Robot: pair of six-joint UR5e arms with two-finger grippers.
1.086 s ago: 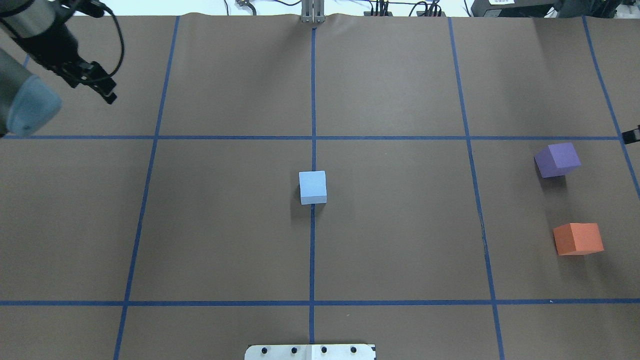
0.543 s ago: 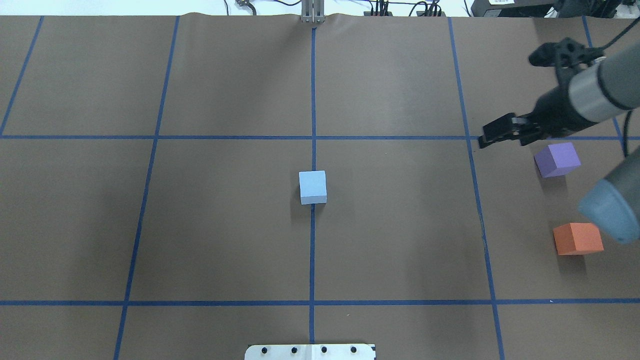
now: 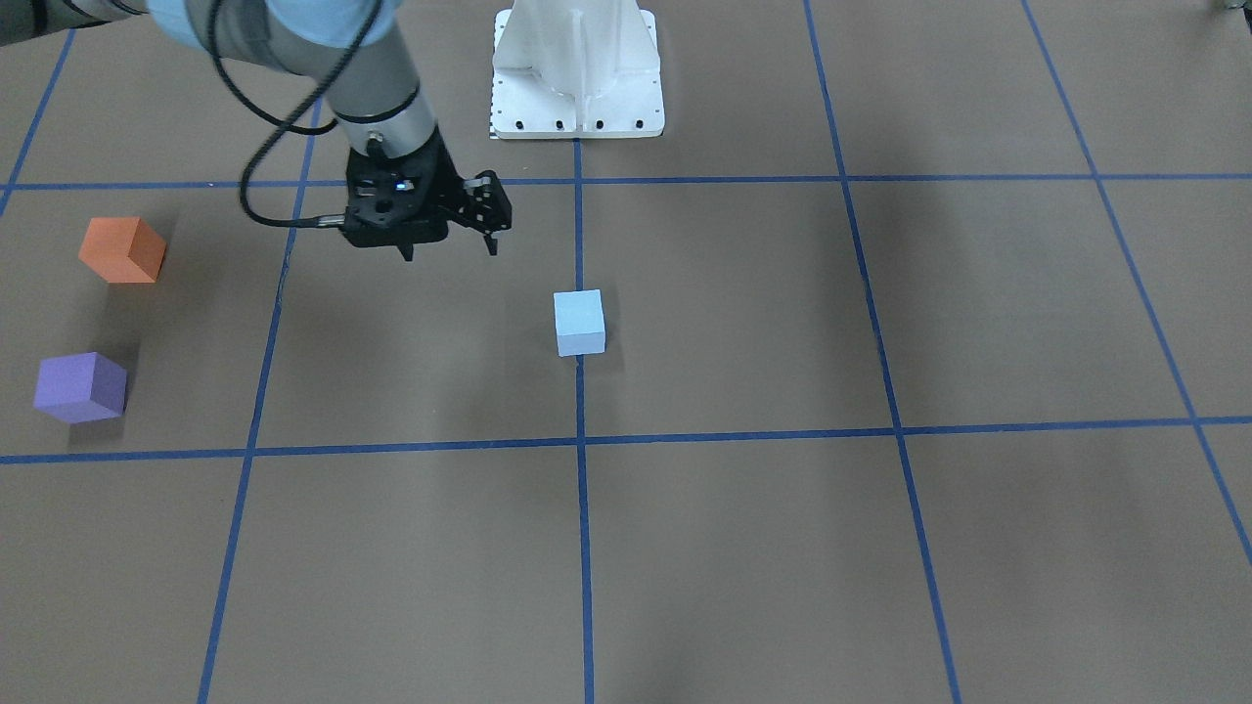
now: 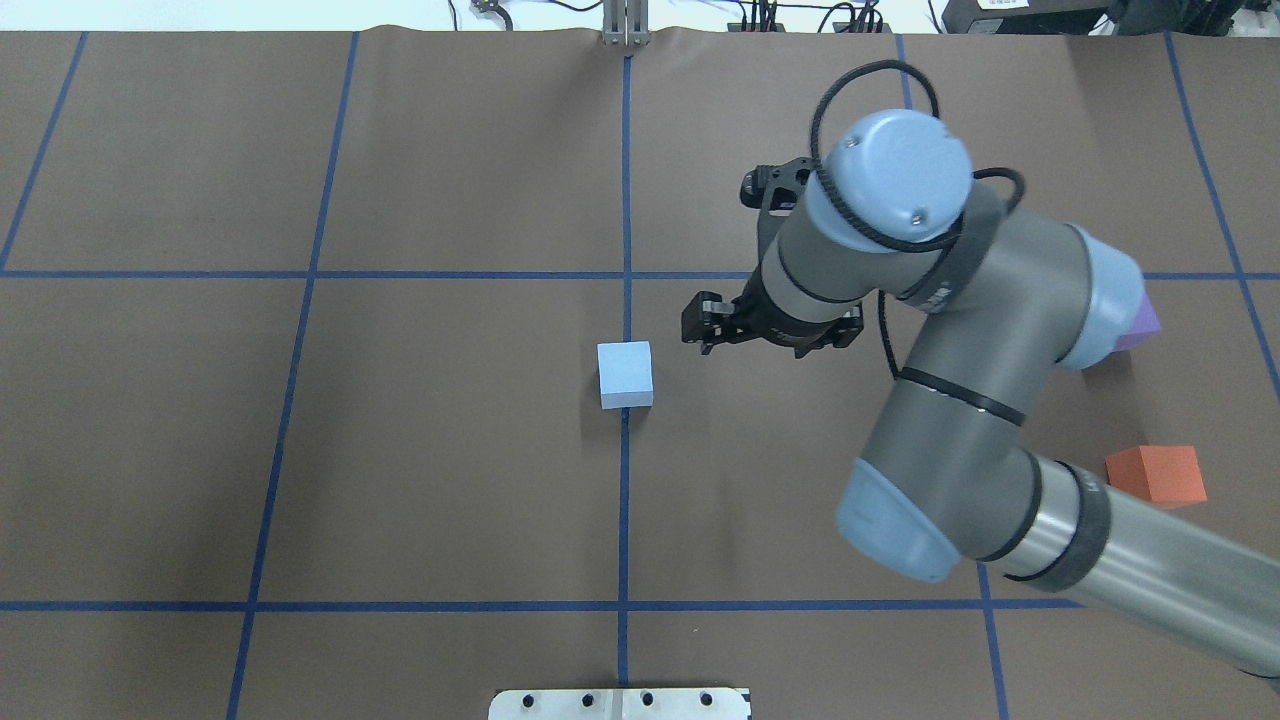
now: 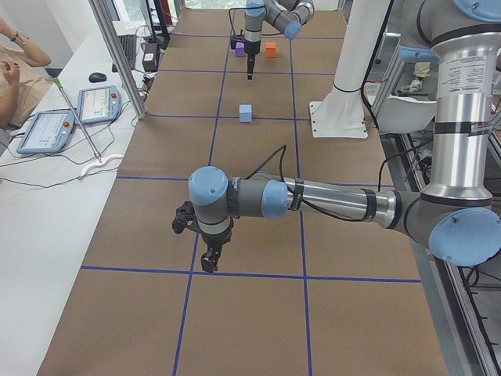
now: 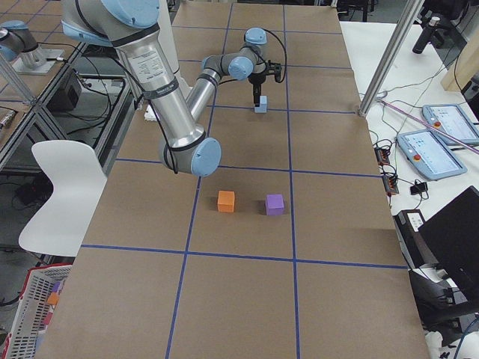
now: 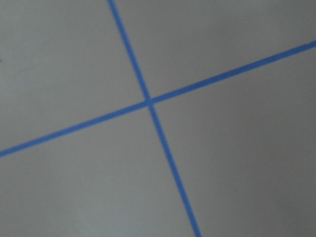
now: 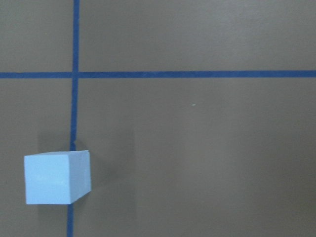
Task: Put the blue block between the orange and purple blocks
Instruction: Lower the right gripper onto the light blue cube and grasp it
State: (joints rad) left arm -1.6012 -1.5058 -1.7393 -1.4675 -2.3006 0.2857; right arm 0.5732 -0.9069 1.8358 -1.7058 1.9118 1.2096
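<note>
Jaws of the right tool [image 4: 702, 330] hang released and empty; blue block [image 4: 625, 374] lies just lower left, untouched.

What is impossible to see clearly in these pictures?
Purple block: overhead view, the right arm hides all but a corner.
Left gripper: only in the exterior left view, too small to judge open or shut.
Left wrist view: blurred, only blue tape lines, no blocks.
</note>
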